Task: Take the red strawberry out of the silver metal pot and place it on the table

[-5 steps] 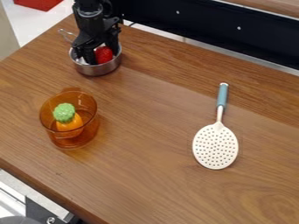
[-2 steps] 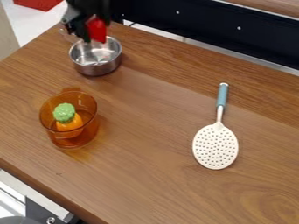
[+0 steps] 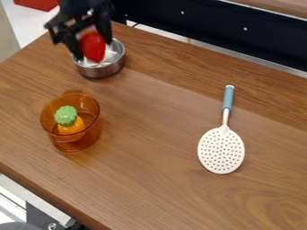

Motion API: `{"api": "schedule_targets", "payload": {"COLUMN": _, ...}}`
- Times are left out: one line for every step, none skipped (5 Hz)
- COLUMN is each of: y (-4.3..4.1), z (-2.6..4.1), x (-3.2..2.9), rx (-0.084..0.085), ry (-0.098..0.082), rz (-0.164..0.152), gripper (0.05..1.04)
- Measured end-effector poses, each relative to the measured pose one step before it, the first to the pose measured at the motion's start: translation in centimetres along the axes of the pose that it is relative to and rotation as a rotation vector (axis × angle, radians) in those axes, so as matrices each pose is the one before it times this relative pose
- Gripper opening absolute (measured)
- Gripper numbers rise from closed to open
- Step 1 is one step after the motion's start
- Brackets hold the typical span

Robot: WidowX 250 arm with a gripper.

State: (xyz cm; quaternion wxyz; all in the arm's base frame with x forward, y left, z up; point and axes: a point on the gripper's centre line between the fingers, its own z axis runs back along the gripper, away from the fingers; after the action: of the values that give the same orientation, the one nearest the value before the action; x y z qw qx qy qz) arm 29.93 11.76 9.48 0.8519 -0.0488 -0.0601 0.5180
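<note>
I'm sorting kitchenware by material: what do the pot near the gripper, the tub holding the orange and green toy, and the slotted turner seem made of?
Pot: likely stainless steel, shiny, with grey metallic reflections.
Tub: clear amber plastic or glass; the wood shows through it.
Turner: probably matte cream plastic or nylon, evenly coloured; its blue handle looks smooth.

pale floor (image 3: 23, 23) behind brown wooden tabletop (image 3: 150, 179)

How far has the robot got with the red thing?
Picking up looks done: the red object is off the wooden surface. It's in the gripper now, beside or over the metal pot. Putting it down seems left, because it's hanging in the air.
</note>
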Motion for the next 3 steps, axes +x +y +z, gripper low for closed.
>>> {"api": "schedule_targets", "payload": {"y": 0.512, "z": -1.189, "x": -4.589, "rx": 0.0355, "ry": 0.0571, "rz": -0.1317, "gripper": 0.765}}
{"api": "schedule_targets", "payload": {"y": -0.387, "z": -1.15, "x": -3.461, "rx": 0.005, "ry": 0.0203, "rz": -0.0691, "gripper": 0.764}}
{"api": "schedule_targets", "payload": {"y": -0.679, "z": -1.484, "x": -2.678, "rx": 0.024, "ry": 0.0184, "rz": -0.0788, "gripper": 0.765}}
